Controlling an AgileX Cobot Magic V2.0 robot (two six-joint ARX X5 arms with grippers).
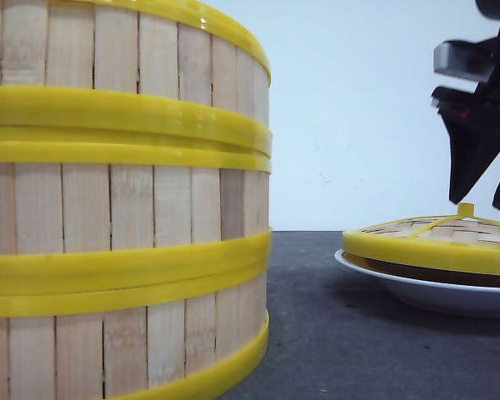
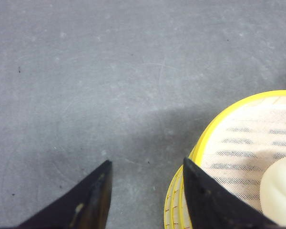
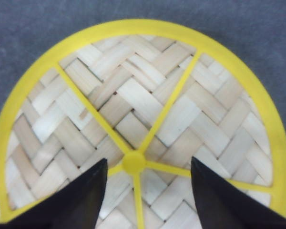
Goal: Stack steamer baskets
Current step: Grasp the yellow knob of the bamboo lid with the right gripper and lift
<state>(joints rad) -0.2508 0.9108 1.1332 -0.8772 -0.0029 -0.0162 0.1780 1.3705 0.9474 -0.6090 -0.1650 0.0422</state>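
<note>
Pale wooden slats and thick yellow plastic rims fill the near side of the table, where the round steamer baskets (image 1: 125,208) stand stacked one on another, three tiers of slatted wall showing in the front view. In the left wrist view the top basket (image 2: 243,143) lies open, lined with a white perforated sheet, and a pale round bun (image 2: 279,191) sits inside it. The left gripper (image 2: 148,188) hangs at the edge of that stack with its black fingers spread wide and nothing between them, one finger over the grey table (image 2: 109,71), the other over the basket's rim. Well to the right of the stack sits a domed woven lid with a yellow rim and yellow knob (image 1: 437,236), resting on a shallow white plate (image 1: 425,290). The right gripper (image 3: 145,179) hovers just above that lid, apart from it, its dark fingers parted wide to either side of the knob and empty.
</note>
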